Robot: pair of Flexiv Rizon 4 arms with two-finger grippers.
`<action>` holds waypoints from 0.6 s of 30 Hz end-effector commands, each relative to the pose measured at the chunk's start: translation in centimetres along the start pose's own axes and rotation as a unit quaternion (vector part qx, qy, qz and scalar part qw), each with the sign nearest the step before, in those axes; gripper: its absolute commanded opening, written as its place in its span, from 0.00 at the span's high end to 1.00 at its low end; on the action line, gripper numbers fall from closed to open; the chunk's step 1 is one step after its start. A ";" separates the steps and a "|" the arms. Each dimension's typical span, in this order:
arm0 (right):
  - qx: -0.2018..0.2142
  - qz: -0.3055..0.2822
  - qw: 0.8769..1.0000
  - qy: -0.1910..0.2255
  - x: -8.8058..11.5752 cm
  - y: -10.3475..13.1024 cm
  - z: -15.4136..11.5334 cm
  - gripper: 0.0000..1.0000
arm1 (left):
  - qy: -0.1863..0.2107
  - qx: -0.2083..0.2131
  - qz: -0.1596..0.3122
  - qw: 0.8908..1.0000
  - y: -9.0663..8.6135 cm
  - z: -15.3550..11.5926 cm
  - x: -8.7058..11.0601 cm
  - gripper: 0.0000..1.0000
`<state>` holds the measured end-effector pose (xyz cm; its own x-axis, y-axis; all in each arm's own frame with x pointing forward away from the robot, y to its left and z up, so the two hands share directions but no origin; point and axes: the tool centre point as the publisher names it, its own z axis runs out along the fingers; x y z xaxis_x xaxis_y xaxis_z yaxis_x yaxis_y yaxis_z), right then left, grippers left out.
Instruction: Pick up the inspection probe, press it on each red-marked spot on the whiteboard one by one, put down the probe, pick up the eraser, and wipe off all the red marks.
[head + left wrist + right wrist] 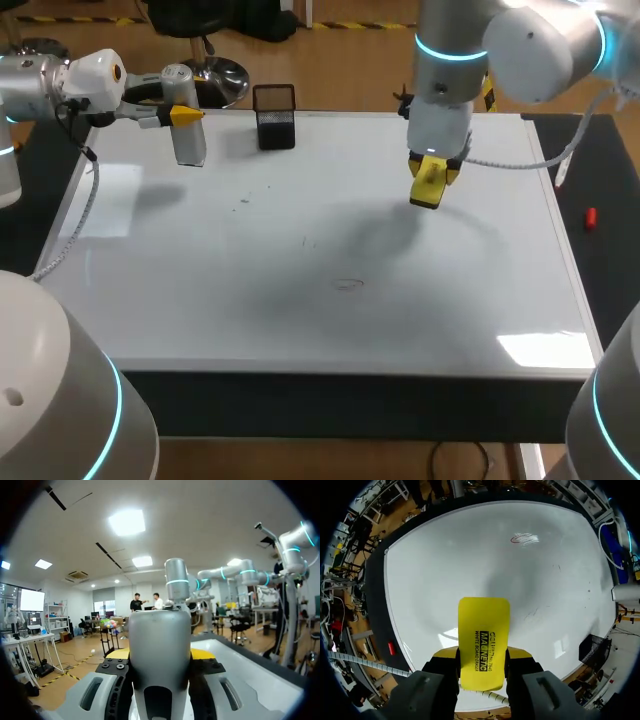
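Right gripper [482, 655], clamped on the eraser [484, 635] above the whiteboard [445, 570], has the faint red mark [522, 538] well ahead; a tilted or light pass could smear it. Left gripper [160, 654] grips the probe [159, 630].

Yellow tips of left claw [160, 654] visible against probe [159, 630], mark [347, 284] on whiteboard [200, 290] faint, shape unclear

Robotics lab: left arm [40, 85] and right arm [540, 45] over whiteboard [250, 290].

Left gripper [184, 116], right gripper [436, 167] — both clamped.
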<state>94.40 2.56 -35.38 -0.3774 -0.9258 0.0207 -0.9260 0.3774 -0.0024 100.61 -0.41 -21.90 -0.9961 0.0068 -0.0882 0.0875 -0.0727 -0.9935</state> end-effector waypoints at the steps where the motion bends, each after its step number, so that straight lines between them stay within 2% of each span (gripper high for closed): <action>1: -0.004 0.007 1.000 0.001 1.1 -1.3 0.1 1.00 | -0.003 -0.001 0.001 1.000 -0.2 0.1 0.2 1.00; 5: -0.009 0.020 1.000 0.005 2.1 -3.3 0.3 1.00 | -0.003 -0.001 0.001 1.000 -0.2 0.1 0.2 1.00; 11: -0.028 0.045 0.998 0.015 3.8 -7.5 1.3 1.00 | -0.003 -0.001 0.001 1.000 -0.2 0.1 0.2 1.00; 12: -0.036 0.050 0.998 0.007 4.0 -8.2 1.4 1.00 | -0.003 -0.001 0.001 1.000 -0.2 0.1 0.2 1.00; 13: -0.034 0.055 0.998 0.022 4.3 -8.9 1.6 1.00 | -0.003 -0.001 0.001 1.000 -0.2 0.1 0.2 1.00; 18: -0.033 0.072 0.997 0.022 4.7 -11.5 1.3 1.00 | -0.003 -0.001 0.001 1.000 -0.2 0.1 0.2 1.00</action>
<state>101.36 -5.96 -36.67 -0.5035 -0.8626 0.0499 -0.8630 0.5049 0.0198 100.60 -0.42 -21.90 -0.9961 0.0066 -0.0881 0.0874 -0.0727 -0.9935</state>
